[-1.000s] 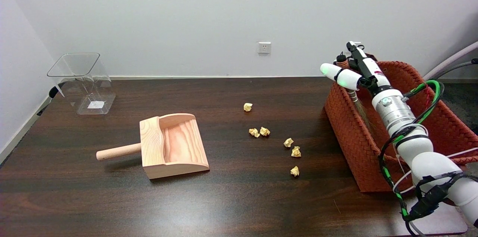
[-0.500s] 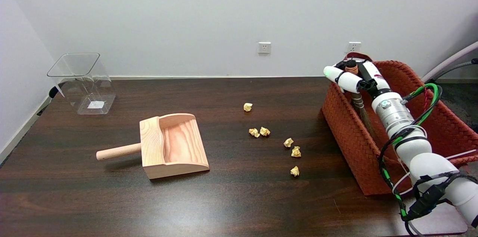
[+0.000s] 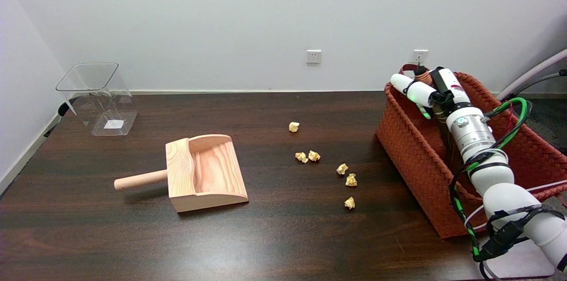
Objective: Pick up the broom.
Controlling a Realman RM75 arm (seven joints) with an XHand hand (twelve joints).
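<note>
My right hand (image 3: 427, 90) is down in the far end of the woven basket (image 3: 412, 148), fingers curled around the top of the broom (image 3: 423, 76). The broom stands nearly upright against the basket's far left corner, its ringed brown handle tip poking out just above my fingers. I judge the grip to be closed on the handle, though my own arm hides most of the contact and the bristles below.

To do this well, I should wrap firmly just under the handle's knob so it can't slide through, then lift straight up along the broom's own line. Dragging sideways would catch the bristles on the weave and pull the basket across the desk (image 3: 283, 236). I should keep my wrist clear of the rim as I rise.

In the basket I can make out only the broom and my forearm. The clear bin (image 3: 95, 95) at the far left looks to hold nothing but a small white label at its bottom. The wooden dustpan (image 3: 203, 172) lies empty, and the paper scraps (image 3: 345, 174) sit loose on the desk between it and the basket.
</note>
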